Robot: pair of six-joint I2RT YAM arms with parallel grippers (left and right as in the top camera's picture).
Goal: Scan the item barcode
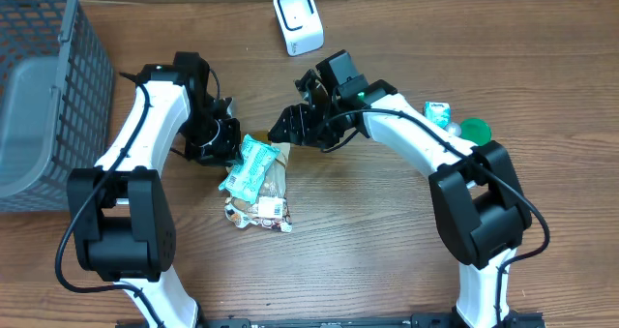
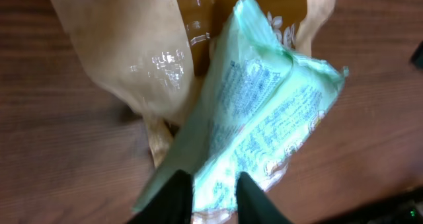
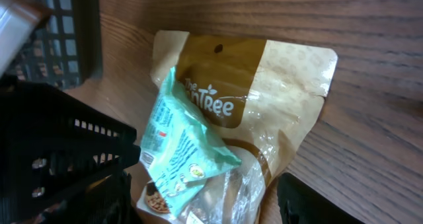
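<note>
So the mint-green packet [image 1: 250, 165] is being shown lying on the wooden table [image 1: 387, 251], roughly in the middle between the two arms. It's being carried partly by a tan pouch [image 1: 278, 180] underneath it, so the two are touching and overlapping.

The left gripper [image 1: 221, 139] is being held right at the packet's left end. In the left wrist view its fingers [image 2: 177, 196] are being shown a little apart, with the packet's corner visible in the gap and no squeeze being put on it. The print on the packet is being blurred too much to be read there.

The right gripper [image 1: 288, 127] is being hung just over the pouch's top edge. Its fingers [image 3: 310, 201] are being held wide apart, and nothing is being clamped.

The white scanner [image 1: 298, 20] is being seen at the far edge of the table, well apart from the packet. A grey wire basket [image 1: 39, 76] is being shown at the far left, and a couple of green items [image 1: 440, 112] are being seen beside the right arm.
</note>
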